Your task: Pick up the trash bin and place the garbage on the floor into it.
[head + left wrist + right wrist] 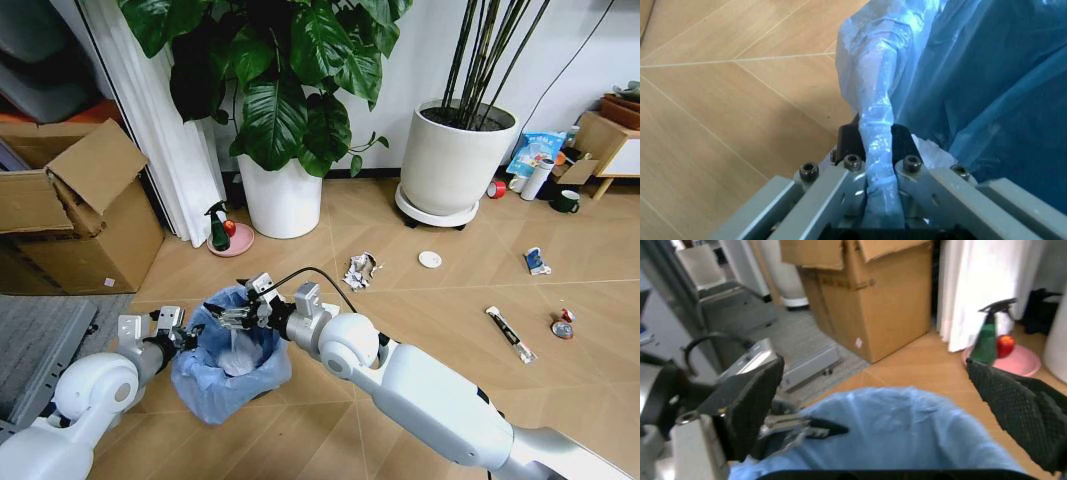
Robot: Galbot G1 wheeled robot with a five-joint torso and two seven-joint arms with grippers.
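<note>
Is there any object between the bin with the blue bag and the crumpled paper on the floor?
Yes, a light-blue mask, mostly hidden by my right arm, lies between the small blue-lined trash bin and the crumpled white paper.

I get even, soft daylight in the head view, with faint shadows under the white planter [455,155] and straight lines bowing near the frame edges. My right wrist view is blurred throughout; beside the blue bag [987,90] the floor [720,100] looks blurred too.

Crinkly glossy plastic bag lining the trash bin [232,365]; smooth wood-look floor [420,300].
</note>
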